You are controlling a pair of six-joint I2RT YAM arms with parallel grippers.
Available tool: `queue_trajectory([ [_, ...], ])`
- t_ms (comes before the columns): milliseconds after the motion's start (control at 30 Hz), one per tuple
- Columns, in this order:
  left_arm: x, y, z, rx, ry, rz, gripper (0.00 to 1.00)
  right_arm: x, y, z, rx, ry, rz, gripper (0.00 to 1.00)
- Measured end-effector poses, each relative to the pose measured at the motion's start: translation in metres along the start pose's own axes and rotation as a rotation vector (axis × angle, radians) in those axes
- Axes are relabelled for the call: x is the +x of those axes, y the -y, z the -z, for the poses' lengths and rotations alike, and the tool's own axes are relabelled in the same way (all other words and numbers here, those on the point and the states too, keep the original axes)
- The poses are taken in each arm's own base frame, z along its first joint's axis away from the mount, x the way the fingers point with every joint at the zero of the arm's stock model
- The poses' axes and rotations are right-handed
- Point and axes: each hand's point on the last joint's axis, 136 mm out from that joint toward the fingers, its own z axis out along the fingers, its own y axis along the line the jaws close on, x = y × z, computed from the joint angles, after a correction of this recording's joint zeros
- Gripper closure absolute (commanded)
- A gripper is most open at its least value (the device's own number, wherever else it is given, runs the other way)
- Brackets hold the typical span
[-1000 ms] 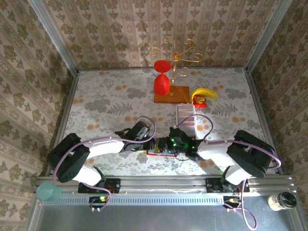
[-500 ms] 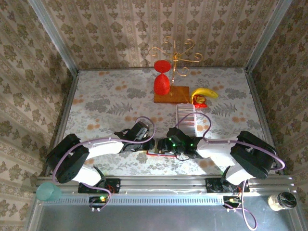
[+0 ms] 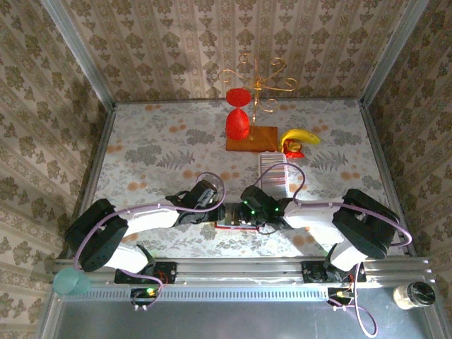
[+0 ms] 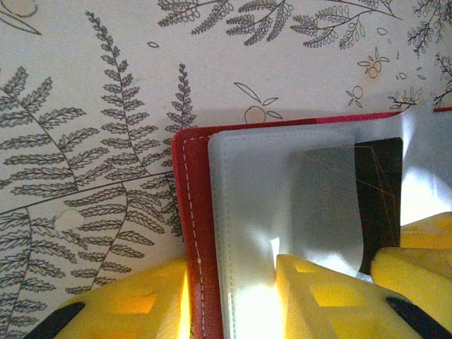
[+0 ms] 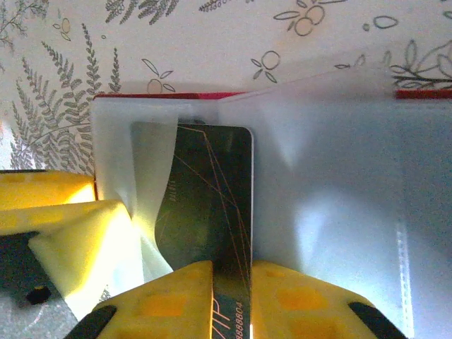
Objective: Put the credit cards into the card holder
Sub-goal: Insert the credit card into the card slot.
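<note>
The card holder (image 3: 227,225) lies open on the floral table (image 3: 155,141), near its front edge, where the two arms meet at the middle. From the left wrist, its red stitched cover and a pale, cloudy plastic sleeve (image 4: 282,183) spread flat on the cloth. The left gripper (image 4: 229,267) is part open over the holder, with the cover and sleeve showing between its yellow fingers (image 4: 127,307).

The right gripper (image 5: 232,274) is part open over a dark card (image 5: 212,183), black with fine gold lines and embossed digits at the near end. The card's far end sits inside the holder, part of it behind a curling flap of clear sleeve; its near end shows between the yellow jaws.

The rest of the credit cards (image 3: 274,173) lie as a pale striped row further back on the table, to the right of the holder and apart from it. Beyond them stand a red goblet (image 3: 238,121) and a gold wire stand (image 3: 258,78) on a wooden board (image 3: 263,138), with a banana (image 3: 300,136) just beside the board
</note>
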Motion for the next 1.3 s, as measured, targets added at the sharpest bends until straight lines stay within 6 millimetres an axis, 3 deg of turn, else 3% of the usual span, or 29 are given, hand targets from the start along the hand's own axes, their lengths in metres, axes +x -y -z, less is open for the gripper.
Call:
queue_trajectory([
  [300, -0.001, -0.006, 0.004, -0.007, 0.014, 0.022, 0.65, -0.001, -0.011, -0.006, 0.012, -0.016, 0.012, 0.83],
  [433, 0.001, -0.014, 0.010, -0.014, 0.014, 0.046, 0.63, -0.002, -0.017, -0.005, 0.007, -0.017, 0.024, 0.76],
  [767, 0.011, -0.031, 0.024, -0.027, -0.004, 0.085, 0.58, 0.001, -0.013, -0.005, 0.027, -0.027, 0.040, 0.82],
  [933, 0.014, -0.036, 0.028, -0.018, -0.004, 0.114, 0.71, 0.001, -0.016, -0.010, 0.031, -0.034, 0.047, 0.87],
  [1300, 0.013, -0.037, 0.027, 0.024, 0.005, 0.151, 0.78, 0.002, -0.029, -0.015, 0.019, -0.041, 0.064, 0.97],
])
